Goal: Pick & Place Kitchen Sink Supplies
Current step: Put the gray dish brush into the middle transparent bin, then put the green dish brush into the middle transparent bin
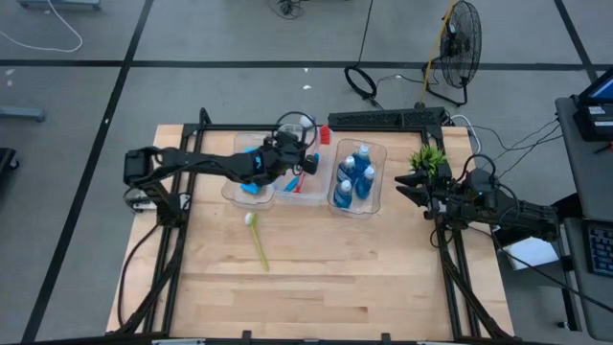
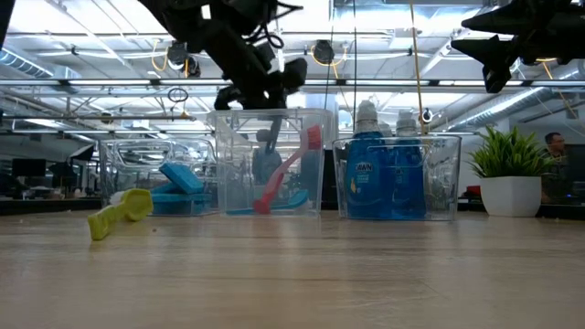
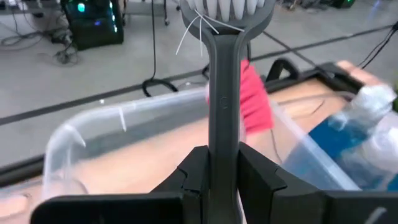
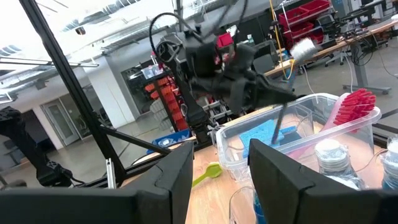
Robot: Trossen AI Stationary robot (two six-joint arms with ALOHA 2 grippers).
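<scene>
Grey-black brush sits clamped in the left gripper, above the middle bin. Bottles binned. Yellow-green brush remains below. Right gripper is part-open, empty.

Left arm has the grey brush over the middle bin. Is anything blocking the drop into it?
Partly. The left gripper holds the grey brush above the middle bin, which is open on top. A red brush already leans inside it with its head at the rim, so the grey one may land against it.
</scene>
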